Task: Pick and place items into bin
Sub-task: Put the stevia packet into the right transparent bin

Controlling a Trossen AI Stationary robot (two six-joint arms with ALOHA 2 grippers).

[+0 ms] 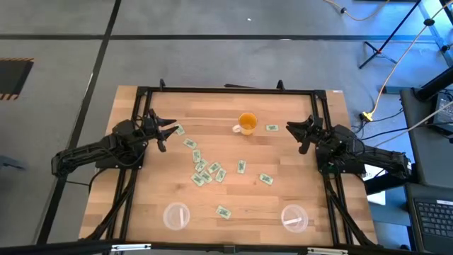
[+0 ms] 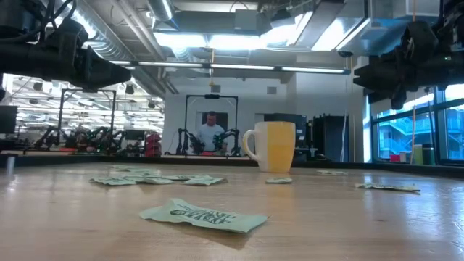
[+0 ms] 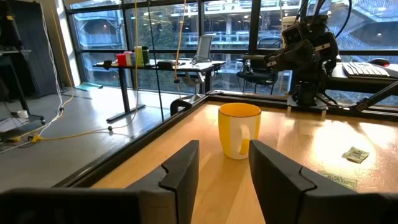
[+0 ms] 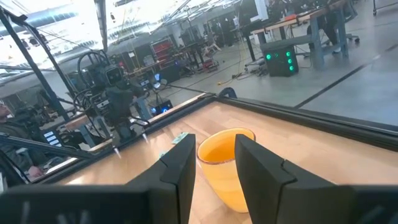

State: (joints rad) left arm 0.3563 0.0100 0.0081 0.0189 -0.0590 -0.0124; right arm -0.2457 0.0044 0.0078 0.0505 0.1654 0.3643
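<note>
Nothing is held: the left gripper [image 1: 168,132] and right gripper [image 1: 296,132] are raised with fingers apart and empty. One packet [image 1: 178,129] lies just by the left fingertips; the other packets [image 1: 205,170] are scattered farther out, between both grippers. Nothing is seen binned; all picks remain.

Two matte-black jointed arms, bundled dark cabling along links; left end effector [image 1: 167,133], right end effector [image 1: 296,134] with angular, wedge-shaped black fingers [image 3: 180,171].
</note>
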